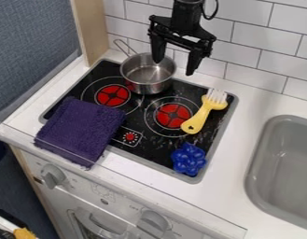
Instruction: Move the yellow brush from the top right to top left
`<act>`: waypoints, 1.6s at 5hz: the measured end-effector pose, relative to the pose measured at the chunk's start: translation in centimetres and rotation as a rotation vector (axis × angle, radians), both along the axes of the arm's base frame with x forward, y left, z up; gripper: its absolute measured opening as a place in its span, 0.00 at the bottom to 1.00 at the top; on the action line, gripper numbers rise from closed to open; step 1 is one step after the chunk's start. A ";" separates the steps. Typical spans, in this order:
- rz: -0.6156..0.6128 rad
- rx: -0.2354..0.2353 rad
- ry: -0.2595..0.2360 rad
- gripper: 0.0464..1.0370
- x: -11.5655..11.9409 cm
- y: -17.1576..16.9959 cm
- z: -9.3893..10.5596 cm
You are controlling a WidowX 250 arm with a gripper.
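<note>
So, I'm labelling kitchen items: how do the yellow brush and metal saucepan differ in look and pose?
The yellow brush has white bristles, while the metal saucepan is silver. The yellow brush lies down; the metal saucepan stands upright, opening up. The yellow brush's handle points to the view's lower left, the metal saucepan's to its upper left. Both rest on the cooktop.

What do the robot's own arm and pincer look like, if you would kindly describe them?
The arm is black, with a thin black cable looping out at its side. The pincer is black too, with an angular, bracket-like frame, a wide crossbar and two chunky fingers that taper towards their tips. I can make out no markings on either.
</note>
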State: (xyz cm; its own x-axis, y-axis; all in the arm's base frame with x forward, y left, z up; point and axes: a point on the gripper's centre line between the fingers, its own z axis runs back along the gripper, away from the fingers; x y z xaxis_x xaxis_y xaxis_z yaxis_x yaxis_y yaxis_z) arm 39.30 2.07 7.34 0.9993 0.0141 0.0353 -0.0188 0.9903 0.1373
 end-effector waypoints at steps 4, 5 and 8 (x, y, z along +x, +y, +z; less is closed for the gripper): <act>-0.117 -0.010 0.070 0.96 -1.8 -6.0 -3.0; -0.096 -0.007 0.114 0.96 -2.0 -6.0 -4.1; -0.102 -0.051 0.178 0.93 -1.5 -6.3 -6.4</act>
State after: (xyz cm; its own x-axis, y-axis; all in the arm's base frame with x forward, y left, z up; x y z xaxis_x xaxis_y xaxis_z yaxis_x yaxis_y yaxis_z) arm 37.77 -4.25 0.93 0.9859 -0.0907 -0.1404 0.1025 0.9915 0.0796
